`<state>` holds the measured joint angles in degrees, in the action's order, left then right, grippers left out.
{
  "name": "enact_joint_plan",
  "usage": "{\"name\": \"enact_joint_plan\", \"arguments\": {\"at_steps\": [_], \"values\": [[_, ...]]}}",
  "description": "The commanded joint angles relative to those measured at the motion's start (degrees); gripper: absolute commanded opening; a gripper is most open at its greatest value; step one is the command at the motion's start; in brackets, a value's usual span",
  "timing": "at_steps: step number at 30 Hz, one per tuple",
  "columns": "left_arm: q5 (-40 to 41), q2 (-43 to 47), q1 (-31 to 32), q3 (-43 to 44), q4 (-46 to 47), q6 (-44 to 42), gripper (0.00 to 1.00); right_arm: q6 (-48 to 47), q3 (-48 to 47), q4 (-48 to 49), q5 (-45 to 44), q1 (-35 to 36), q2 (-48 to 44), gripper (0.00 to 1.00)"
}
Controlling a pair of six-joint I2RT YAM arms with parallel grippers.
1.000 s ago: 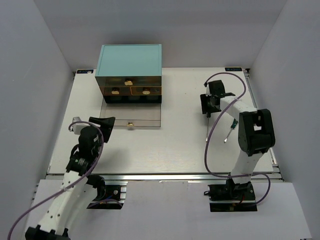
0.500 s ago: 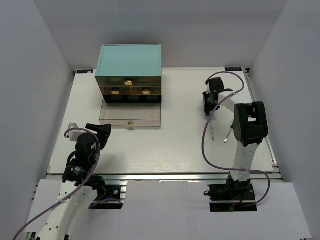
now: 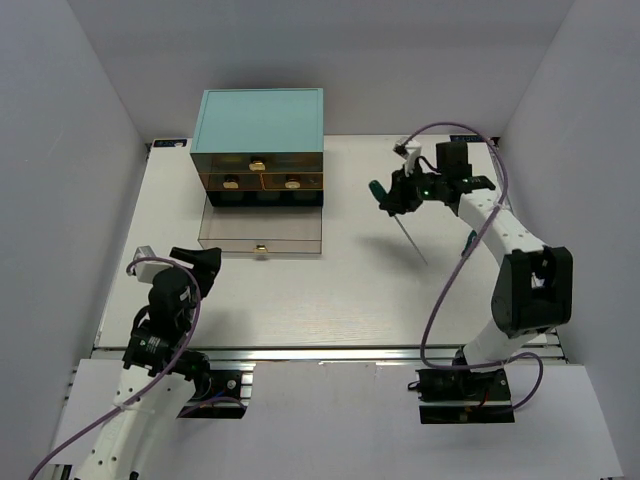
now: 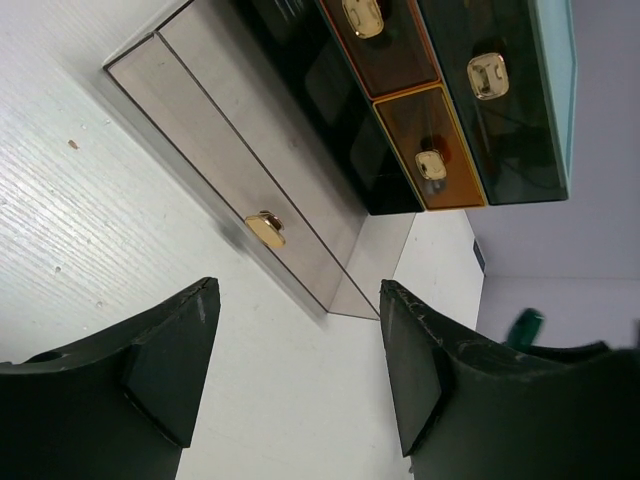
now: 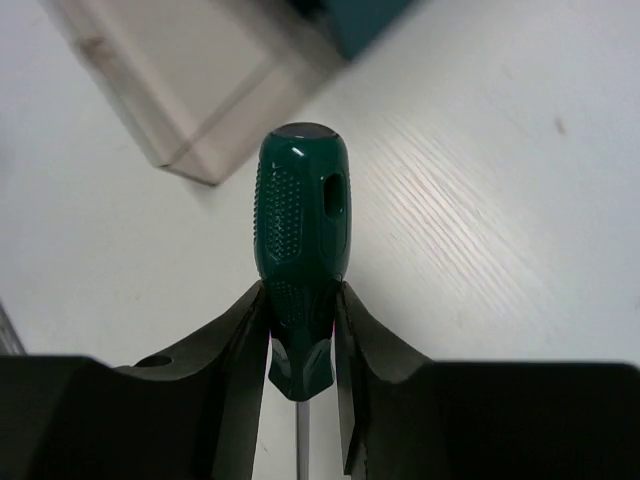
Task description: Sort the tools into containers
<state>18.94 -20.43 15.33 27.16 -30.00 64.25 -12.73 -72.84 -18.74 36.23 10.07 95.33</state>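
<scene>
I hold a green screwdriver (image 5: 300, 215) in my right hand (image 5: 300, 335)

My right hand squeezes the handle and holds the green screwdriver over the white surface (image 3: 340, 290), to the right of the teal cabinet (image 3: 258, 118). My left hand (image 4: 298, 340) is spread wide with nothing in it, near the pulled-out bottom drawer (image 3: 262, 232)

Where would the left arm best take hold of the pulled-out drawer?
By its gold knob, coming from the front: the knob is the only part standing out from the flat drawer front. The left gripper faces it, jaws open.
</scene>
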Motion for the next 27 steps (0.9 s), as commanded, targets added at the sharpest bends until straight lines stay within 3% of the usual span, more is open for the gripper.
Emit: {"name": "enact_joint_plan", "arguments": {"at_steps": [1, 2, 7, 10, 14, 17, 22, 27], "values": [[1.4, 1.3, -0.1, 1.5, 0.7, -1.5, 0.75, -19.0, -4.7, -6.0, 15.9, 7.7, -4.2, 0.0], [1.5, 1.4, -0.1, 1.6, 0.8, -1.7, 0.75, -26.8, -5.4, -7.4, 14.8, 10.2, -4.6, 0.0], [1.5, 1.5, -0.1, 1.4, 2.9, -3.3, 0.75, -37.3, -9.9, -4.6, -0.7, 28.0, -0.4, 0.0], [0.2, 1.0, -0.1, 2.1, 4.4, -5.4, 0.76, -38.4, -21.3, -4.5, -7.3, 33.2, 8.8, 0.0], [-1.0, 0.4, -0.1, 3.8, 3.7, -7.8, 0.76, -37.7, -48.4, -11.4, -13.4, 36.3, 23.3, 0.0], [-2.0, 0.8, -0.1, 3.9, 3.6, -8.4, 0.76, -40.8, -57.4, -11.8, -17.8, 38.5, 31.8, 0.01], [-3.7, 1.8, -0.1, 3.6, 4.9, -10.3, 0.76, -41.0, -53.1, -8.1, -19.5, 40.8, 34.1, 0.37], [-7.4, -0.3, -0.1, 3.9, 7.9, -14.0, 0.75, -36.2, -50.1, -5.5, -20.8, 40.6, 32.3, 0.48]]}}
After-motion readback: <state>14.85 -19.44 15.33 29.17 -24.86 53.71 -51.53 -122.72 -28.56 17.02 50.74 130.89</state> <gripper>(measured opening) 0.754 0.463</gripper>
